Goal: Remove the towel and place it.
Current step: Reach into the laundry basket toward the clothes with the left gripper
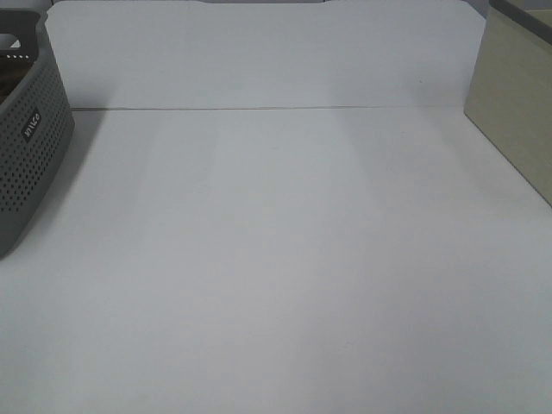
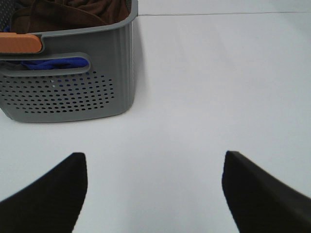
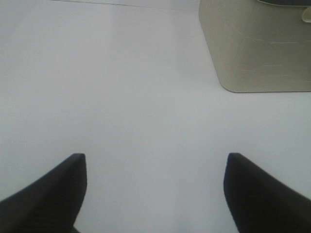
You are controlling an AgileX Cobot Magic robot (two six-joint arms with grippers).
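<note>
Towel [image 2: 73,12] sits in gray basket [image 2: 68,99]; left gripper [image 2: 154,194] and right gripper [image 3: 154,194] both wide apart, empty, above tabletop [image 2: 218,87].

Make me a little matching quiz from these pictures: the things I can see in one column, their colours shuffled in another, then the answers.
Things:
1. towel, lying in the basket
2. basket, with perforated walls
3. box, at the right side of the table
4. cloth, seen through the basket's handle slot

Colours:
A. beige
B. blue
C. dark brown
D. grey

Pairs: 1-C, 2-D, 3-A, 4-B
</note>
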